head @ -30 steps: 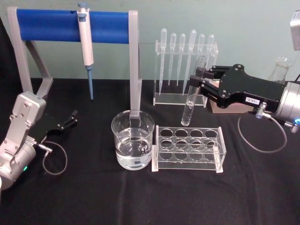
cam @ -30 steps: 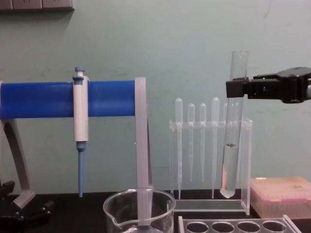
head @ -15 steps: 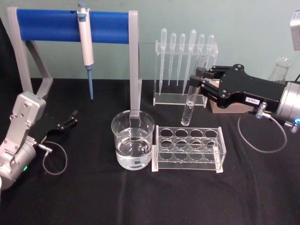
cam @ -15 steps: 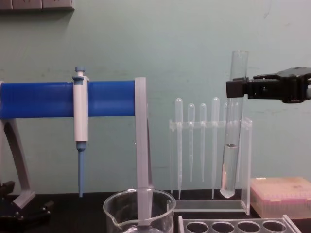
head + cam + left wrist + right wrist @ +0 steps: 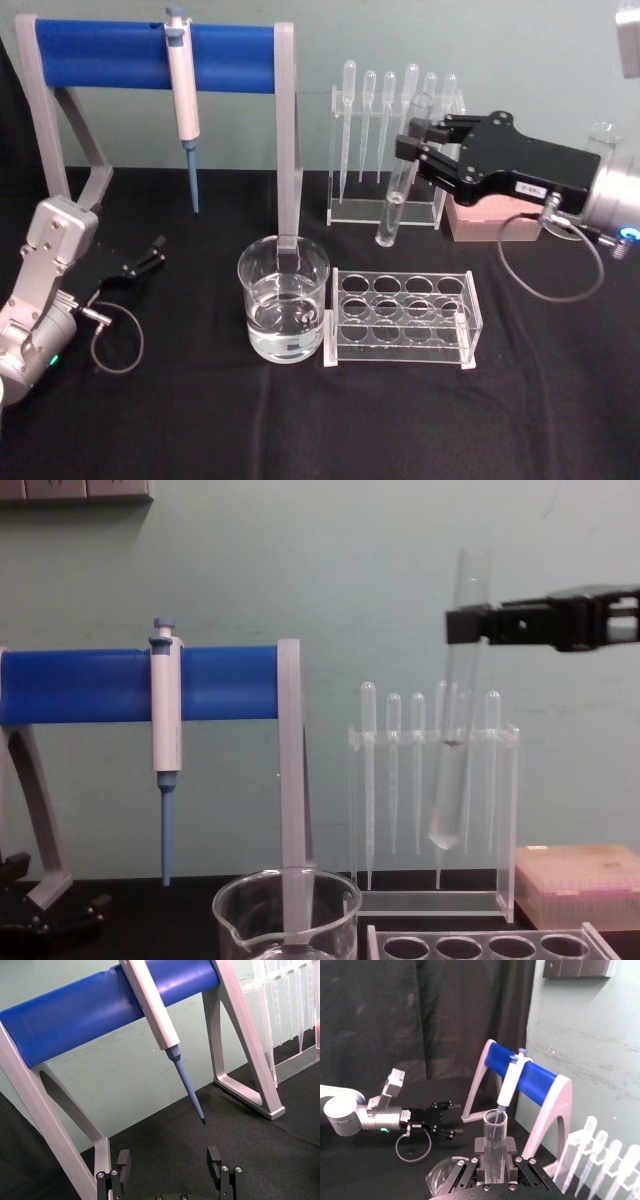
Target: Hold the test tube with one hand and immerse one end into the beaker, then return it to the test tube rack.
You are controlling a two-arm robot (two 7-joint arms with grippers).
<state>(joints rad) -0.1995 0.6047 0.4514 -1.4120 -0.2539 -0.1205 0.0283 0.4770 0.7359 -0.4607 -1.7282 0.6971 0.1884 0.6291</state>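
My right gripper point(image 5: 412, 146) is shut on the upper part of the test tube point(image 5: 394, 190), a long clear glass tube with a little liquid at its rounded bottom. The tube hangs in the air, slightly tilted, above and behind the clear tube rack point(image 5: 402, 318), right of the beaker. In the chest view the test tube point(image 5: 455, 740) hangs high from the right gripper point(image 5: 466, 626). The right wrist view looks down on the test tube's open rim point(image 5: 495, 1132) between the pads. The beaker point(image 5: 283, 310) holds water and stands at the table's middle. My left gripper point(image 5: 152, 252) rests open at the far left.
A blue-barred stand point(image 5: 150, 55) carrying a blue-tipped white pipette point(image 5: 183, 100) is at the back left, its right post point(image 5: 287, 140) just behind the beaker. A clear holder with several plastic pipettes point(image 5: 395, 130) stands behind the tube. A pink box point(image 5: 578, 885) sits at the right.
My right gripper has lifted the test tube higher and carried it left, toward the beaker, and the tube now tilts a little. The left arm has not moved.
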